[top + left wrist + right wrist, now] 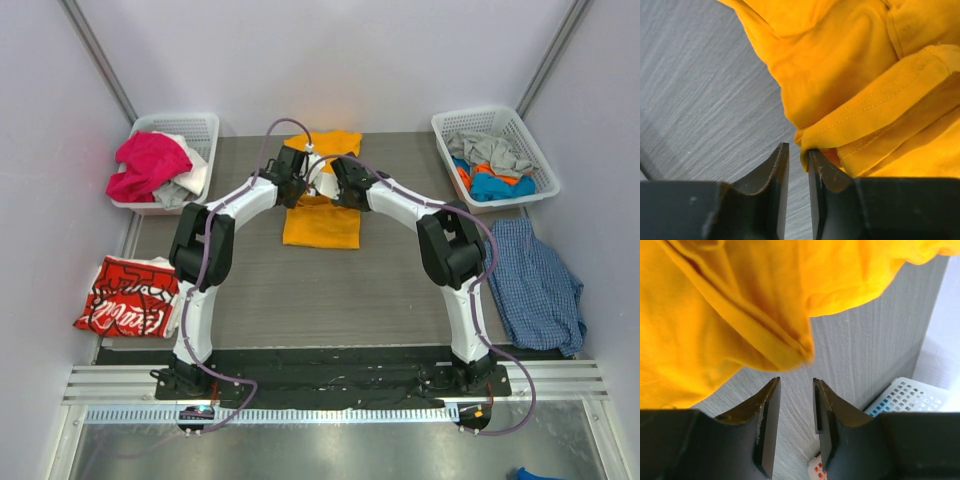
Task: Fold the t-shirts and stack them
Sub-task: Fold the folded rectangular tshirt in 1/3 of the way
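The orange-yellow t-shirt (322,225) lies partly folded at the middle back of the grey table. Both grippers hover over its middle. My left gripper (300,190) is at its left edge. In the left wrist view its jaws (798,150) stand a narrow gap apart with only table between them. A fold of the orange tee (850,75) touches the right fingertip (815,160). My right gripper (341,190) is open and empty (796,382), with the tee's hem (715,315) just beyond its tips. The red t-shirt with white lettering (128,297) lies folded at the table's left edge.
A white basket (205,125) at the back left holds pink and white clothes (148,165). A white basket (492,114) at the back right holds grey, blue and orange clothes and also shows in the right wrist view (910,395). A blue checked shirt (535,285) lies at the right.
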